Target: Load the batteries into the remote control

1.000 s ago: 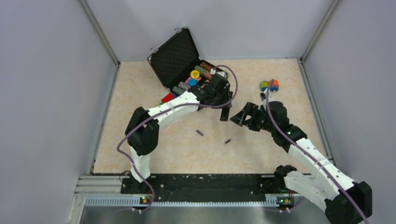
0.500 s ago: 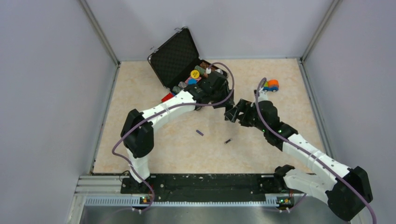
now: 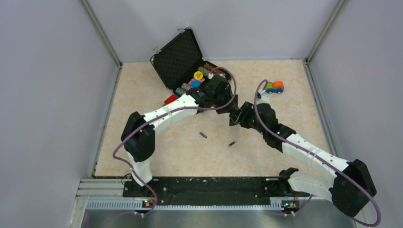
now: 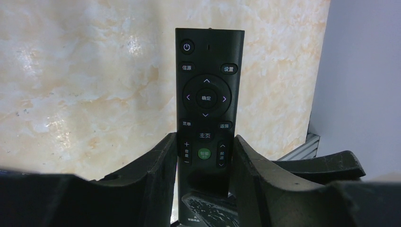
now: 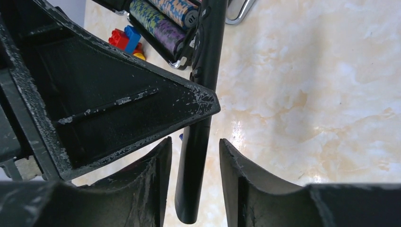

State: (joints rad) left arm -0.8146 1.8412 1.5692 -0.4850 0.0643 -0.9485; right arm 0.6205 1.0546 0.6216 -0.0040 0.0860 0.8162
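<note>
left gripper: pinching the remote across its width at the lower button rows. Button face toward the wrist camera, power key at the top of that view.
right gripper: spread, one finger either side of the remote's free end, which shows edge-on. A thin gap is visible on both sides, so no contact as far as I can tell.
remote position: looks lifted off the table, held between the two grippers just right of centre in the top view, below the chip case.
purple battery: loose on the table, lower centre of the top view, apart from the remote.
dark battery: loose on the table, just right of and below the purple one, under the right gripper's spot.
back cover: cannot tell if on or off. The back face is hidden in every view.
clutter: chip case open at upper centre, toy bricks beside it, toy car upper right. None of it matters for the job.
done: remote picked up and presented to the second arm, nothing more.
left: second grip on the remote, compartment exposed if it isn't already, both batteries picked and seated, cover closed.
progress: early, my read. Zero of two batteries in.
risk: the batteries are tiny and round and likely roll when nudged.
</note>
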